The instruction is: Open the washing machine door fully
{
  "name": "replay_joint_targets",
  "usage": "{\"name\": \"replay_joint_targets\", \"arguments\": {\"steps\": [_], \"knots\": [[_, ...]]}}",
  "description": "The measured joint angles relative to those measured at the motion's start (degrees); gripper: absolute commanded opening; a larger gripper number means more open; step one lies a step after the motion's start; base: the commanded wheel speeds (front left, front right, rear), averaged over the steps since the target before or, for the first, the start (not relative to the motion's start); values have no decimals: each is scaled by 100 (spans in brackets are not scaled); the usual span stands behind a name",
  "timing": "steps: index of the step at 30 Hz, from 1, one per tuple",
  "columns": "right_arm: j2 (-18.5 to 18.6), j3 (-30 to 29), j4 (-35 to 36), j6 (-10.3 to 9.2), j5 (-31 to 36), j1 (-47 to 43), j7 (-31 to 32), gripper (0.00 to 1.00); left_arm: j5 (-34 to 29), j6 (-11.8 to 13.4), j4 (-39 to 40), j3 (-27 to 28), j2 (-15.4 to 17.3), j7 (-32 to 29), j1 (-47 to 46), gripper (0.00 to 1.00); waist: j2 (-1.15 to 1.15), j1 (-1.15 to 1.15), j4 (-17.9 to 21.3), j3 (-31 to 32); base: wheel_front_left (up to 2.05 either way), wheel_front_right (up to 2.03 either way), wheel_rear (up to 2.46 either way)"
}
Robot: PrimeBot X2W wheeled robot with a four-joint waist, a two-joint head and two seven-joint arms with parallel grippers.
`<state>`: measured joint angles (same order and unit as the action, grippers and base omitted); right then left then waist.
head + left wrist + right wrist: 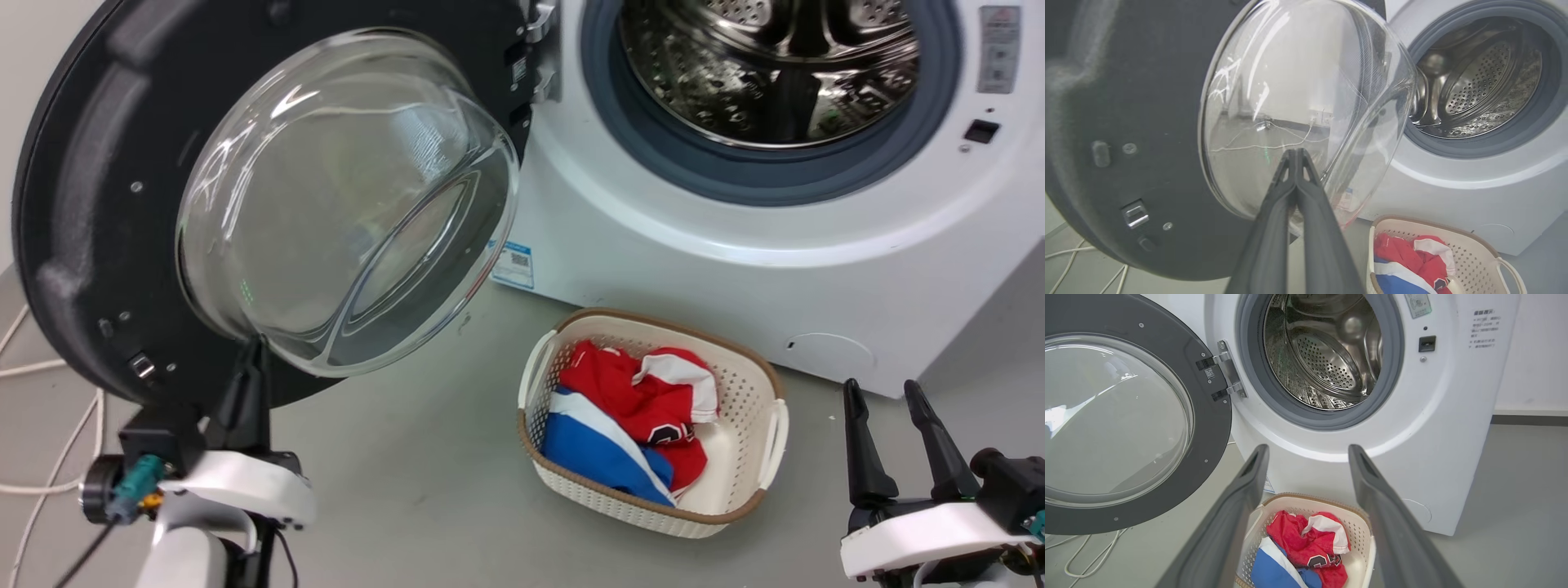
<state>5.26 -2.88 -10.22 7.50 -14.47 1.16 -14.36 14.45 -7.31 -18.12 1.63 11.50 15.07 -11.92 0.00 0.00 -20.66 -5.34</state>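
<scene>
The washing machine door (90, 212), a black ring around a bulging clear glass bowl (343, 204), is hanging wide open left of the washing machine (653, 245), the left gripper (1295, 154), fingers (1274, 228) pressed together, is pointing at the bowl's lower edge, and the right gripper (880, 387) is sitting spread near a laundry basket (739, 384) on grey floor (424, 474).

Bright, even indoor light, soft and diffuse. White streaks of glare cross the glass bowl of the washing machine door (343, 204). Sharp glints come off the steel drum (767, 65), which is darker in its far depth. Shadows on the grey floor (424, 474) are faint and soft-edged. Both wrist views bow straight lines toward the edges. Left hand (1295, 152) sits close to the lens, with its fingers (1274, 228) soft in focus. The door's black rim is smeared at far left in the left wrist view.
</scene>
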Motion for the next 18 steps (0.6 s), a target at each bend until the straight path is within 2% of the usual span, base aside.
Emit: {"name": "replay_joint_targets", "arguments": {"steps": [11, 18], "knots": [[-105, 66, -21, 0, -58, -55, -58, 100, -235, 1, 481, -353, -435, 0, 716, 0, 0, 0, 759, 363, 0, 0, 0], [-138, 101, 85, 0, 11, -121, -68, 100, -334, 19, 638, -213, -583, 0, 994, 0, 0, 0, 1318, 432, 0, 0, 0]]}}
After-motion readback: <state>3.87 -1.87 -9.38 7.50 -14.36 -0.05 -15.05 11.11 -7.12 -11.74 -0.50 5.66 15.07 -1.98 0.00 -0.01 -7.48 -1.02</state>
